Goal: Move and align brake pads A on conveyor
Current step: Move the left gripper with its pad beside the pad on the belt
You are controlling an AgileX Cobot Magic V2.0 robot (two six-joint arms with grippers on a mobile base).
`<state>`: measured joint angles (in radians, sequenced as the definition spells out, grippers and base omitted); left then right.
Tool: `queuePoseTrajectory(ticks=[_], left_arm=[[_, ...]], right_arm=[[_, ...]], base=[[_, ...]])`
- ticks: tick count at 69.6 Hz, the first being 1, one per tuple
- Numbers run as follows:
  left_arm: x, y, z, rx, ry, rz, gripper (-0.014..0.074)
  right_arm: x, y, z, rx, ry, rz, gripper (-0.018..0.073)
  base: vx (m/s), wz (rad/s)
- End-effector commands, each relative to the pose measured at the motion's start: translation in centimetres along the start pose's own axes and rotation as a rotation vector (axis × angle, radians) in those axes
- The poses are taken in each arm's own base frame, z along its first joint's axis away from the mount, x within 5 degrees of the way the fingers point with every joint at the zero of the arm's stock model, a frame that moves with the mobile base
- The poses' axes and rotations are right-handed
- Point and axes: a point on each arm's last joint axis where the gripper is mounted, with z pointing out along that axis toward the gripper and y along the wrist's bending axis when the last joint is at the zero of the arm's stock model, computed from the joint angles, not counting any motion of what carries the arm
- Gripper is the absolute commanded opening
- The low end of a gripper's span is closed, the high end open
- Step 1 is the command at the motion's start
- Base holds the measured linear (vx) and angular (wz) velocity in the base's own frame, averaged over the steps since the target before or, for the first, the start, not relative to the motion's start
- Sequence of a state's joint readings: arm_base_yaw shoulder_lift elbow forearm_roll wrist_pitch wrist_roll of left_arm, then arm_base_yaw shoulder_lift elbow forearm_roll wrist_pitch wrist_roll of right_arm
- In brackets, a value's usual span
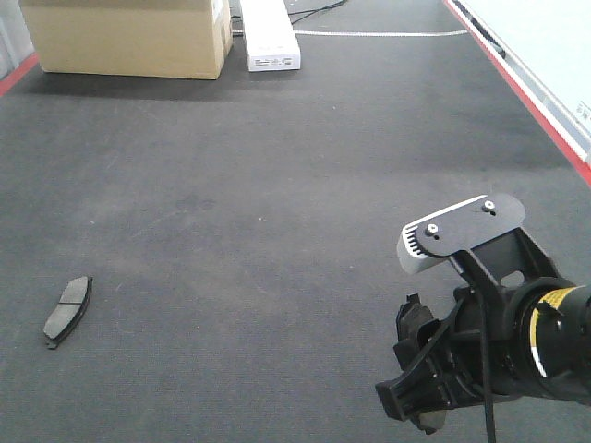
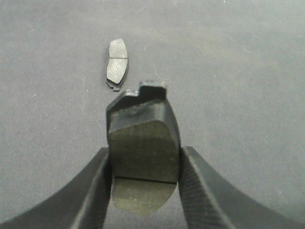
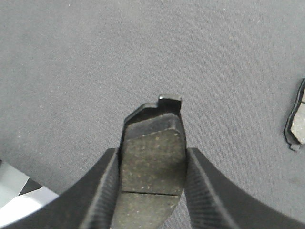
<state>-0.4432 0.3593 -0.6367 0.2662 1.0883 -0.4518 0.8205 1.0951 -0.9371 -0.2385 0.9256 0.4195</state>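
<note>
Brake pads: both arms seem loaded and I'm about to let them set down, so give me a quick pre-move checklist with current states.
1. Left gripper clamped on its brake pad: ok.
2. Right gripper clamped on its pad: ok.
3. Pads seated squarely between the fingers: ok.
4. Conveyor beside the lying pad free for placing: ok.
5. Cardboard box well away from that spot: ok.
6. Fourth pad's location: cannot tell.

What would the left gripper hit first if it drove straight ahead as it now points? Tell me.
Likely the loose pad lying on the belt, slightly left of the line. The left gripper is shut on its own pad, whose tip leads, so that would touch first. Depth is unclear; it may meet bare belt instead.
</note>
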Motion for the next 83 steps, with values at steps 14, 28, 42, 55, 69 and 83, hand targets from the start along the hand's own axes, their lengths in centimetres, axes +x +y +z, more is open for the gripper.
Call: queuePoseTrajectory(ticks=[14,28,42,55,69,83], left_arm=[[-1.3,-0.3,-0.4,0.029,-0.092,0.01,-0.0006],[-1.3,-0.3,-0.4,0.029,-0.092,0.01,-0.0006],[-1.3,-0.3,-0.4,0.029,-0.092,0.01,-0.0006],[-1.5,-0.4,-0.5,0.042,-0.118,0.01,-0.0006],[-2.7,-1.2,-0.6,0.117,-0.235,0.002,-0.0006],[-4.4,-3.1,2.1,0.175,-0.189,-0.012,-0.0006]], right_arm=[[-1.0,-0.1,-1.2,-0.012,-0.101,-0.006,-0.0011],[-1.0,-0.1,-1.2,-0.012,-0.101,-0.006,-0.0011],[-1.0,-0.1,-1.2,-0.012,-0.101,-0.006,-0.0011],[-1.0,-0.1,-1.2,-0.012,-0.101,-0.006,-0.0011],[-1.0,-0.1,-1.2,-0.012,-0.101,-0.006,-0.0011],[-1.0,-0.1,-1.2,-0.012,-0.101,-0.006,-0.0011]], base=[[0.02,0.0],[0.0,0.0],[0.0,0.0],[0.0,0.0],[0.0,0.0],[0.0,0.0]])
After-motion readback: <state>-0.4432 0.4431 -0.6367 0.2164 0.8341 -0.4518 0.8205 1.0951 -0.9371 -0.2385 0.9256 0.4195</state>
